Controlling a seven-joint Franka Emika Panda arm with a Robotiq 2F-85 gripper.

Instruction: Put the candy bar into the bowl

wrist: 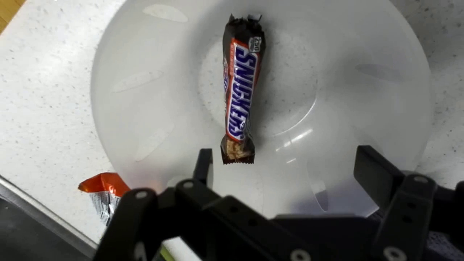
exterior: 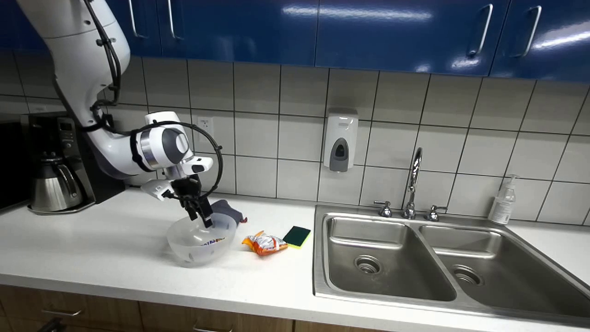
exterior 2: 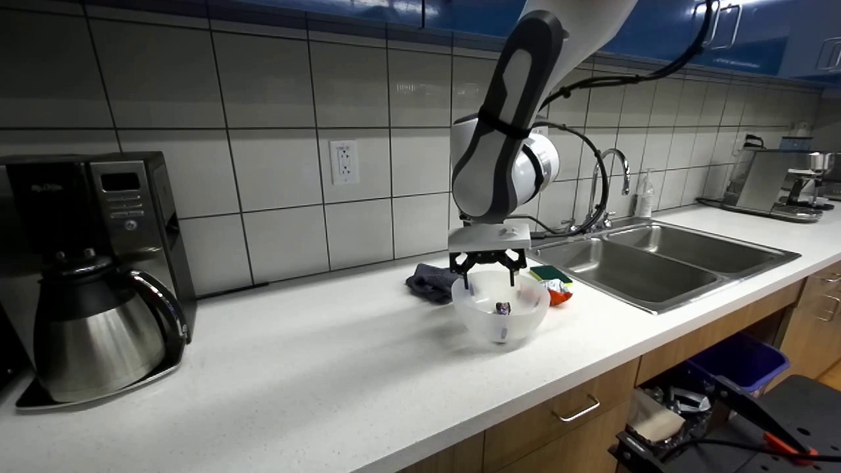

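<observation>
The candy bar [wrist: 241, 87] has a dark brown wrapper with a Snickers label. It lies inside the bowl, and it also shows in both exterior views [exterior: 213, 241] [exterior 2: 502, 308]. The bowl [wrist: 137, 108] is round, translucent and whitish and stands upright on the counter; it shows in both exterior views [exterior: 196, 256] [exterior 2: 483, 323]. My gripper [wrist: 284, 161] is open with nothing between its fingers. In both exterior views the gripper [exterior: 201, 221] [exterior 2: 489, 284] points down at the bowl's back part, fingertips around rim height. In the wrist view the bar lies ahead of the fingertips, not between them.
An orange and silver packet [exterior: 265, 243] lies beside the bowl on the sink side. A green and yellow sponge [exterior: 297, 236] lies past it, near the steel sink [exterior: 321, 258]. A dark grey cloth [exterior 2: 430, 282] lies behind the bowl. A coffee maker [exterior 2: 131, 217] stands at the far end.
</observation>
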